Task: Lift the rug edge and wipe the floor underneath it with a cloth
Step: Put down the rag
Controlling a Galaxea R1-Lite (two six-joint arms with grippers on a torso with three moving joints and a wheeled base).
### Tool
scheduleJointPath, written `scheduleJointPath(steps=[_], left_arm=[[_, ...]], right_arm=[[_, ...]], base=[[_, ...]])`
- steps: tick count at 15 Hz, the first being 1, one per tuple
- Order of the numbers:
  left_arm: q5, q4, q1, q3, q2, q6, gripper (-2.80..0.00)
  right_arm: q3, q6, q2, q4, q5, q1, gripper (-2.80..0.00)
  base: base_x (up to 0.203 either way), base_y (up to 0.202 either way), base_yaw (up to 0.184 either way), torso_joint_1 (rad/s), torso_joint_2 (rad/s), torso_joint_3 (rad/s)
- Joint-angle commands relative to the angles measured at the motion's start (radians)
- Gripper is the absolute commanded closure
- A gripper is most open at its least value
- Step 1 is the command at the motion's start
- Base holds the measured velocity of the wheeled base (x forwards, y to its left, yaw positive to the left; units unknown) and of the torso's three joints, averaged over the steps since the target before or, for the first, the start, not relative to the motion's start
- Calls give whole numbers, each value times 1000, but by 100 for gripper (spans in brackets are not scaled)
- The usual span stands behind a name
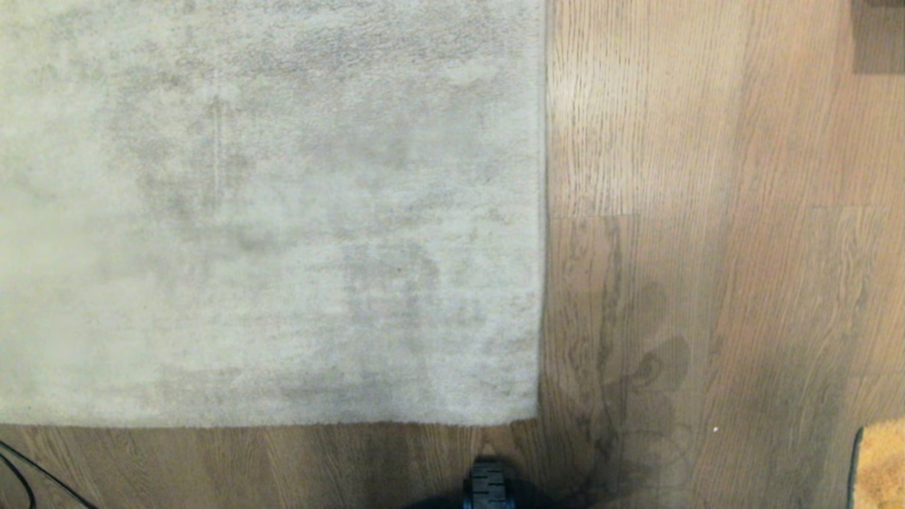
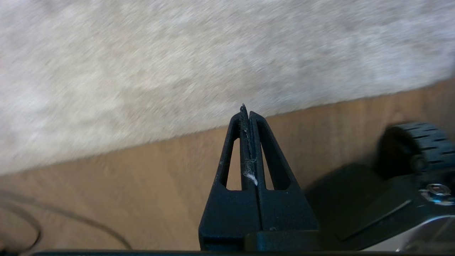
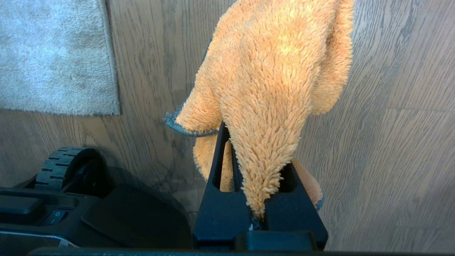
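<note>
While the rug (image 1: 269,212) lies flat on the floor (image 1: 707,212), its corner (image 1: 534,417) down | left gripper (image 2: 247,110) pressed together, empty (lint on it), above floor near the rug's border | right gripper (image 3: 256,167) clamps cloth (image 3: 273,78) over bare floor.

head overhead, wrists low, sharing rug corner (image 1: 523,410)
</note>
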Motion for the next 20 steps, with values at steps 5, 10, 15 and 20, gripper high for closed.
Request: scheduleJointPath(steps=[5, 10, 15, 20], left_arm=[[61, 105, -9, -12, -151, -28, 0], [67, 105, -9, -11, -151, -45, 0], [72, 90, -9, -6, -151, -48, 0], [72, 90, -9, -6, -151, -48, 0]], right_arm=[[0, 0, 1, 0, 0, 0, 0], [0, -1, 1, 0, 0, 0, 0], [0, -1, 1, 0, 1, -1, 0], [0, 0, 1, 0, 0, 0, 0]], base=[[0, 0, 0, 0, 0, 0], [0, 0, 0, 0, 0, 0], [0, 0, 0, 0, 0, 0], [0, 0, 0, 0, 0, 0]])
